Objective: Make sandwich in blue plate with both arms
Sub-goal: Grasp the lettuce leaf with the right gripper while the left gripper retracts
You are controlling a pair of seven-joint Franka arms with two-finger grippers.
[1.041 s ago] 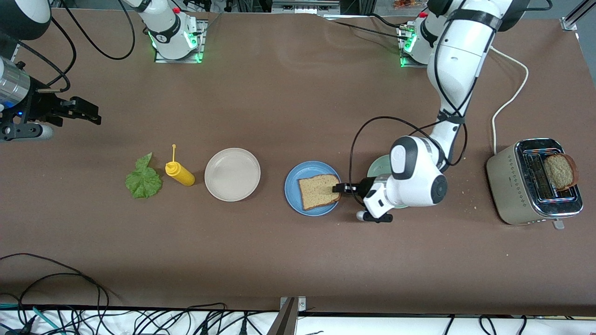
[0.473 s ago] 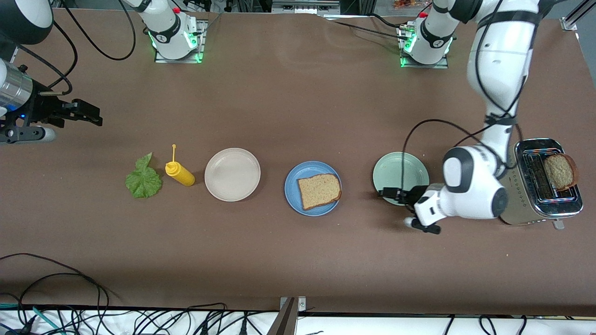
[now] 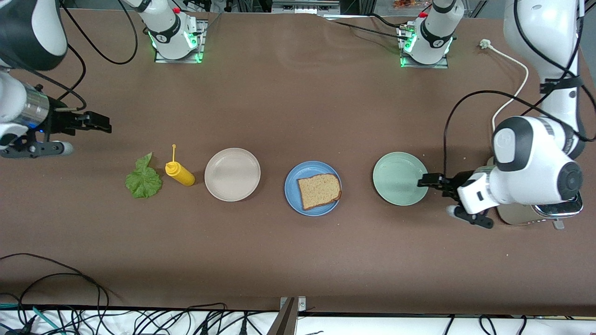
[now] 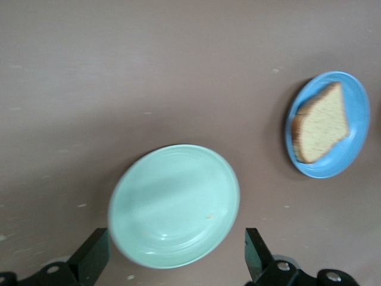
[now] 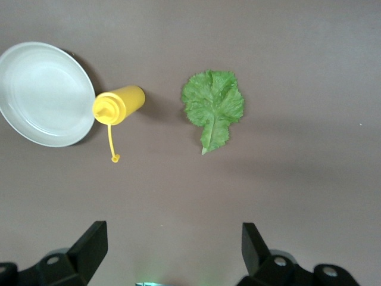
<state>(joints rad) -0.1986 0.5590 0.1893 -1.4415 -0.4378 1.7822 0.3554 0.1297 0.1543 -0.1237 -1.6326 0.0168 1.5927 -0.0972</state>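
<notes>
Bread slice on blue plate, well apart from left end effector

Your two arms are glossy white shells with black joint segments — the left arm trails a looping black cable, the right arm shows a silver wrist band with a blue light. Both bases glow green; fingers are matte black.
</notes>
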